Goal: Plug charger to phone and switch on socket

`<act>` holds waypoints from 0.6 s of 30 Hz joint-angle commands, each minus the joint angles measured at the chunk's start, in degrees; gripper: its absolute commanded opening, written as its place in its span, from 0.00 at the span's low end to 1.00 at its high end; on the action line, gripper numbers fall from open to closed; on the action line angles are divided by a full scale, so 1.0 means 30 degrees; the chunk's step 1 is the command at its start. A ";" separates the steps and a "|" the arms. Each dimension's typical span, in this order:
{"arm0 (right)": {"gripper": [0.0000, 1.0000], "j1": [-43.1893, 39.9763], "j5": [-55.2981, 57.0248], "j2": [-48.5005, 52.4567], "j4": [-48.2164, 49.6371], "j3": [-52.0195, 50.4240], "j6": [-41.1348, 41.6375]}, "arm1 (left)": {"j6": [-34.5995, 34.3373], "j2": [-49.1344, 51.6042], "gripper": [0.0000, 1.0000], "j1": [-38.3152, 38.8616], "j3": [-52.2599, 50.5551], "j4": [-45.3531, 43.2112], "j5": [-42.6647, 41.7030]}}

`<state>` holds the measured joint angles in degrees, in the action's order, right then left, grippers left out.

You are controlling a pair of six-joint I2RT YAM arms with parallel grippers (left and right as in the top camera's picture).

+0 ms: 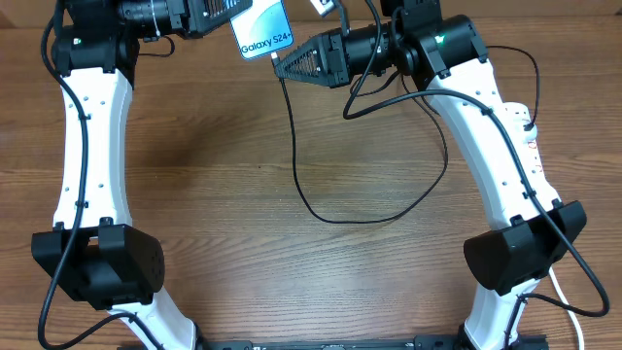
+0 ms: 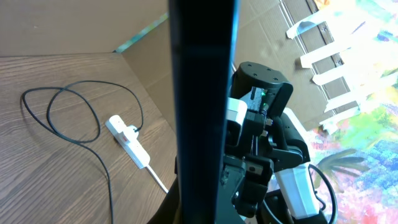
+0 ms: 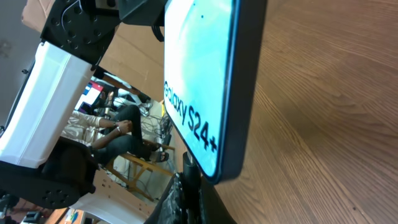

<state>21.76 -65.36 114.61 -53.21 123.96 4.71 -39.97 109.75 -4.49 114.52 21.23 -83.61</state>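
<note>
The phone hangs above the table's far edge with my left gripper shut on it, its "Galaxy S24+" screen facing up. The left wrist view shows the phone edge-on as a dark bar. My right gripper is shut on the charger's connector. Its tip meets the lower edge of the phone; I cannot tell whether it is seated. The black charger cable loops across the table towards the socket, a white strip partly behind the right arm. The socket lies flat with the cable plugged in.
The socket's thick white cord runs off towards the table's near side. A cardboard wall stands behind the table. Both arm bases stand at the front corners. Bare wood lies between them.
</note>
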 commanded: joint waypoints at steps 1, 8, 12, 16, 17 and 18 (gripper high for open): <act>0.04 0.0226 -0.0240 -0.0794 0.0146 0.0102 0.0080 | 0.0189 -0.0124 0.04 0.0015 0.0328 -0.0168 -0.0510; 0.04 0.0226 -0.0102 -0.0794 0.0153 0.0102 0.0080 | 0.0175 -0.0124 0.04 0.0007 0.0328 -0.0168 -0.0685; 0.04 0.0226 0.0066 -0.0794 0.0146 0.0102 0.0095 | 0.0189 -0.0124 0.04 0.0000 0.0328 -0.0168 -0.1093; 0.04 0.0226 0.0364 -0.0794 0.0160 0.0102 0.0248 | 0.0189 -0.0124 0.04 0.0007 0.0328 -0.0175 -0.1151; 0.04 0.0226 0.0597 -0.0794 0.0175 0.0102 0.0401 | 0.0197 -0.0124 0.04 0.0007 0.0328 -0.0175 -0.1158; 0.04 0.0226 0.0627 -0.0794 0.0219 0.0102 0.0430 | 0.0197 -0.0124 0.04 0.0007 0.0328 -0.0175 -0.1166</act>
<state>22.22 -64.86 114.59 -53.15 123.96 4.97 -39.97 109.75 -4.49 114.52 21.21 -84.68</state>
